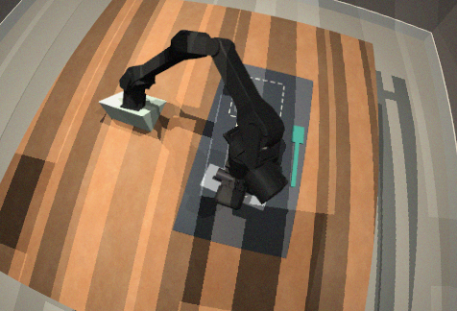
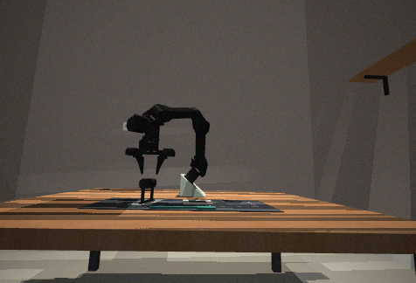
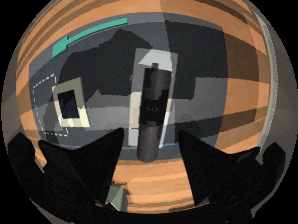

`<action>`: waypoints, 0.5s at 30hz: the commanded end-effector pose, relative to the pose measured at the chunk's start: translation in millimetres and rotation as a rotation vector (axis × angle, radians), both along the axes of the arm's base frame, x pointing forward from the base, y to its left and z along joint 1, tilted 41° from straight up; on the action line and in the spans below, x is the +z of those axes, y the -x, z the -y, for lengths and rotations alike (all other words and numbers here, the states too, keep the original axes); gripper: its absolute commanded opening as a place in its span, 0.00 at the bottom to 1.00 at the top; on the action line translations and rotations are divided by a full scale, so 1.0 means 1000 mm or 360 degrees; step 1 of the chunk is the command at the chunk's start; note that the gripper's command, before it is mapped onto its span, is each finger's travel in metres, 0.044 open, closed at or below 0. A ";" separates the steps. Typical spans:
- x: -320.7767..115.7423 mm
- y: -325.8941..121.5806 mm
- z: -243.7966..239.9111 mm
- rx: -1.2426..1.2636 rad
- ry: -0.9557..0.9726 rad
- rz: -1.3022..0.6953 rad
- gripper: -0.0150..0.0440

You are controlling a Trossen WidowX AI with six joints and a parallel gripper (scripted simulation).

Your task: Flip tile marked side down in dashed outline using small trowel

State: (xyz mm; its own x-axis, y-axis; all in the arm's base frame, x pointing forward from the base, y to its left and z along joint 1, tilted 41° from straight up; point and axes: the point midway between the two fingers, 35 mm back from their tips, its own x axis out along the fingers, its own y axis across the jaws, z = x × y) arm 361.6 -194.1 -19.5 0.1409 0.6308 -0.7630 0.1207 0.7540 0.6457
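Observation:
The trowel has a black handle (image 2: 148,183) (image 3: 154,100) raised on posts over a pale rectangular blade (image 1: 209,177) (image 3: 160,57), which lies on the dark mat (image 1: 300,97). My gripper (image 2: 149,173) (image 3: 150,133) is open and empty just above the handle, its fingertips clear of it. The tile (image 3: 71,104), beige with a dark square on its upper face, lies flat at the edge of the dashed outline (image 1: 267,82) (image 3: 34,95), mostly outside it. In the top view the arm hides most of the tile and the handle.
A teal flat tool (image 1: 298,134) (image 2: 183,207) (image 3: 60,47) with a square head lies along the mat's far side from the arm base. The pale green wedge (image 1: 127,113) under the arm base stands on the wooden table beside the mat. The arm arches over the mat.

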 end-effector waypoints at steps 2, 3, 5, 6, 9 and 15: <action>-0.007 -0.001 -0.006 -0.0008 -0.0007 -0.0021 0.71; -0.009 -0.002 -0.007 -0.0011 -0.0007 -0.0023 0.71; -0.011 -0.002 -0.009 -0.0017 -0.0008 -0.0027 0.71; -0.013 -0.003 -0.010 -0.0019 -0.0009 -0.0030 0.71; -0.016 -0.004 -0.013 -0.0028 -0.0010 -0.0036 0.71; -0.024 -0.005 -0.019 -0.0044 -0.0013 -0.0049 0.71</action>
State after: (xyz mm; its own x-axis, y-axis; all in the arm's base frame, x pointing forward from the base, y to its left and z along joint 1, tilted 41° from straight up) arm 366.4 -180.9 -38.2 0.1385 0.6279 -0.7659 0.1524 0.7506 0.6429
